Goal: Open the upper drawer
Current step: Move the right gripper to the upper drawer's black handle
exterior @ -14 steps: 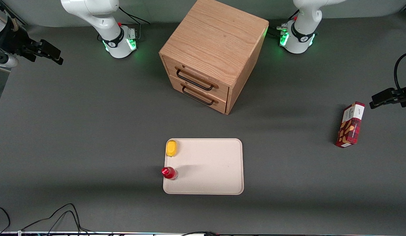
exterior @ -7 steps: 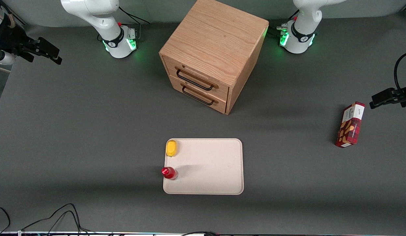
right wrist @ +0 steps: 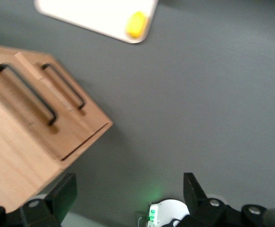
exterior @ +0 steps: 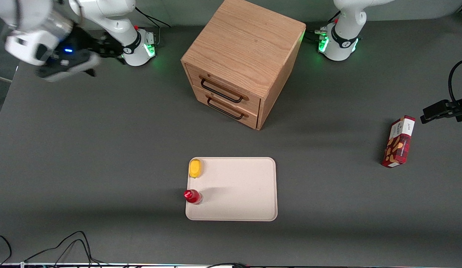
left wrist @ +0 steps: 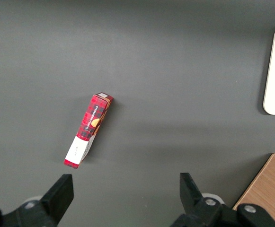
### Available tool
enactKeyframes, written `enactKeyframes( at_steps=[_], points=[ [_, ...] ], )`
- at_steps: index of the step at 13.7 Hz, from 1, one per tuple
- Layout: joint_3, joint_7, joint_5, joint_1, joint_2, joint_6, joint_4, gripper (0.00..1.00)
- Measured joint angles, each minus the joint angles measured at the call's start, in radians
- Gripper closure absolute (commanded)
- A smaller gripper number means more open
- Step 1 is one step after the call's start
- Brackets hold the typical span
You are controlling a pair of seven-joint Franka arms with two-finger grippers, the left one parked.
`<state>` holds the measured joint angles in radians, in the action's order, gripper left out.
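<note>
The upper drawer (exterior: 226,86) is the topmost of two in the oak cabinet (exterior: 246,41). It sits flush and shut, with its long black wire handle (exterior: 220,90) across the front. The right wrist view also shows this drawer (right wrist: 19,101) and its handle (right wrist: 28,92), with the bottom drawer's handle (right wrist: 64,85) beside it. My gripper (exterior: 107,48) hangs above the table near its own arm's base, well away from the cabinet toward the working arm's end. In the right wrist view the gripper (right wrist: 129,194) is open and empty.
A cream tray (exterior: 246,186) lies nearer the front camera than the cabinet. It carries a yellow object (exterior: 195,168) and a red-capped bottle (exterior: 192,196). A red snack box (exterior: 398,141) lies toward the parked arm's end. Cables (exterior: 67,242) trail at the table's front edge.
My gripper has swung in from the table's edge toward the cabinet and turned, so its white wrist now shows. The drawers have not moved.
</note>
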<state>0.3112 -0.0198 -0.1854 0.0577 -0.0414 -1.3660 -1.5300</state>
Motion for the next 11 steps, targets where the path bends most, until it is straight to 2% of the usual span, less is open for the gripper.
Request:
enactKeyframes(
  at_steps=[3, 6, 11],
  points=[
    [0.124, 0.131, -0.064, 0.005, 0.149, -0.047, 0.026, 0.00],
    [0.225, 0.224, -0.067, 0.008, 0.320, -0.149, 0.027, 0.00],
    [0.287, 0.340, -0.067, 0.009, 0.524, -0.256, 0.028, 0.00]
  ],
)
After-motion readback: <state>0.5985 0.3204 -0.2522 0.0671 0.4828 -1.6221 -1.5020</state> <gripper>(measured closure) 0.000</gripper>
